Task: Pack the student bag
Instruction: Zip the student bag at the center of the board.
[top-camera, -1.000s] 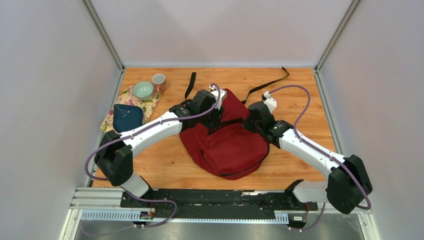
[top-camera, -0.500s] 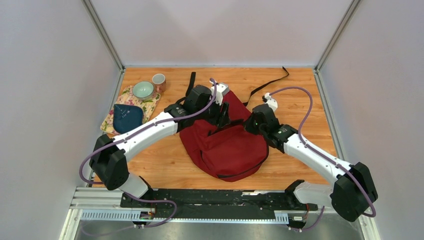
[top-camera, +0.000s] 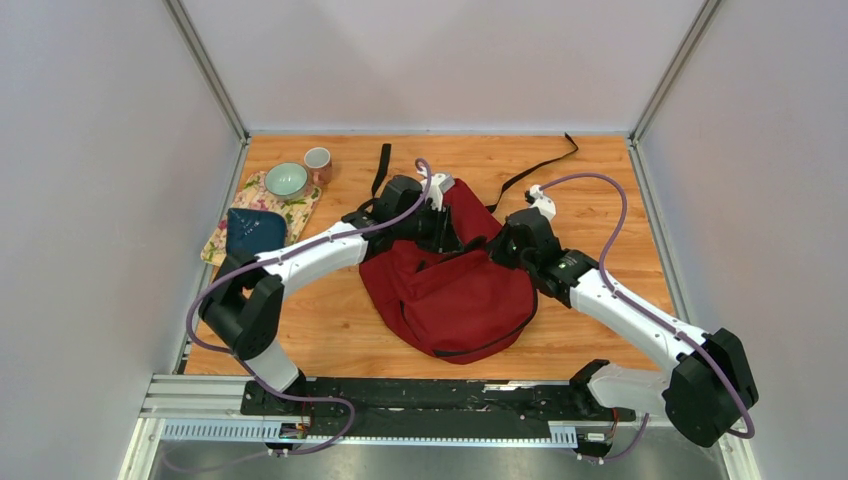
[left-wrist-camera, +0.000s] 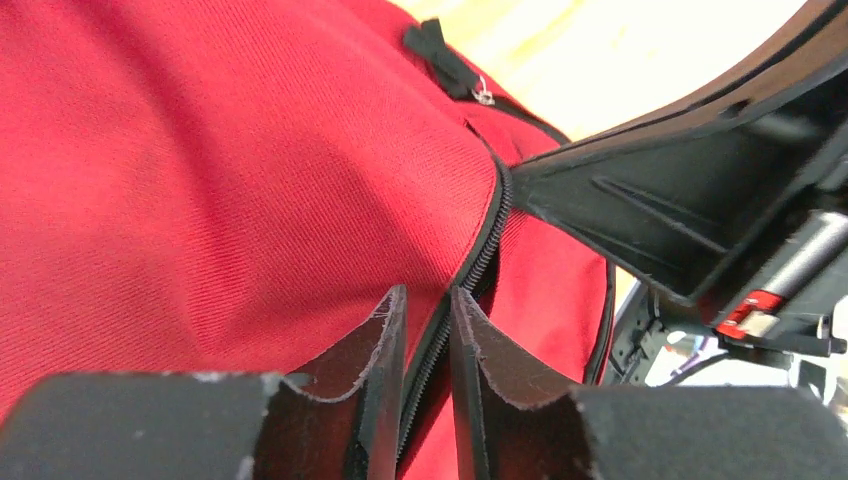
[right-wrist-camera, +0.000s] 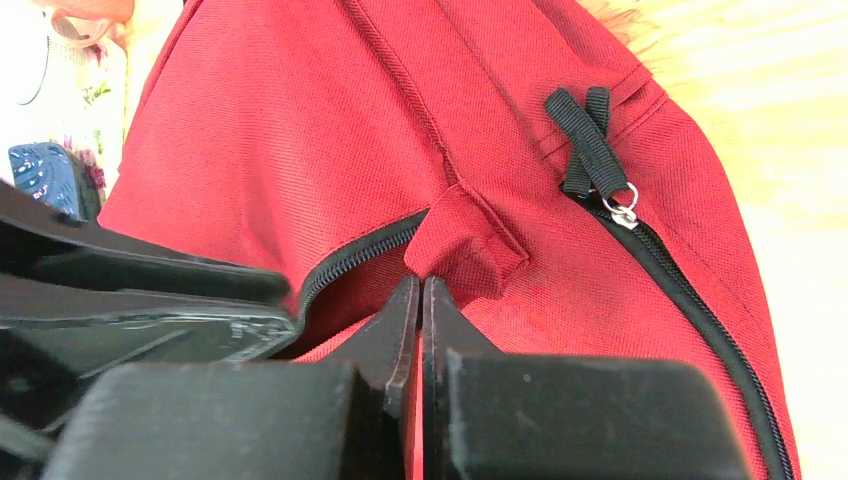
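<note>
The student bag (top-camera: 450, 295) is a dark red backpack lying in the middle of the table, its black straps trailing toward the back. My left gripper (top-camera: 455, 232) is at the bag's upper edge. In the left wrist view (left-wrist-camera: 428, 300) its fingers are nearly closed on the black zipper edge (left-wrist-camera: 487, 245) of the bag (left-wrist-camera: 200, 180). My right gripper (top-camera: 495, 246) meets it from the right. In the right wrist view (right-wrist-camera: 421, 290) it is shut on a fold of the red fabric (right-wrist-camera: 465, 245) beside the zipper opening. A black zipper pull (right-wrist-camera: 597, 150) lies to the right.
At the back left lies a floral cloth (top-camera: 302, 207) with a dark blue pouch (top-camera: 254, 233) and a teal bowl (top-camera: 286, 180) on it, and a mug (top-camera: 317, 161) beside it. Black straps (top-camera: 381, 168) (top-camera: 545, 163) lie behind the bag. Grey walls enclose the table.
My left gripper has moved right along the bag's upper edge toward the right gripper. My right gripper has shifted slightly right and toward the front. The bag's top fabric has bunched between them.
</note>
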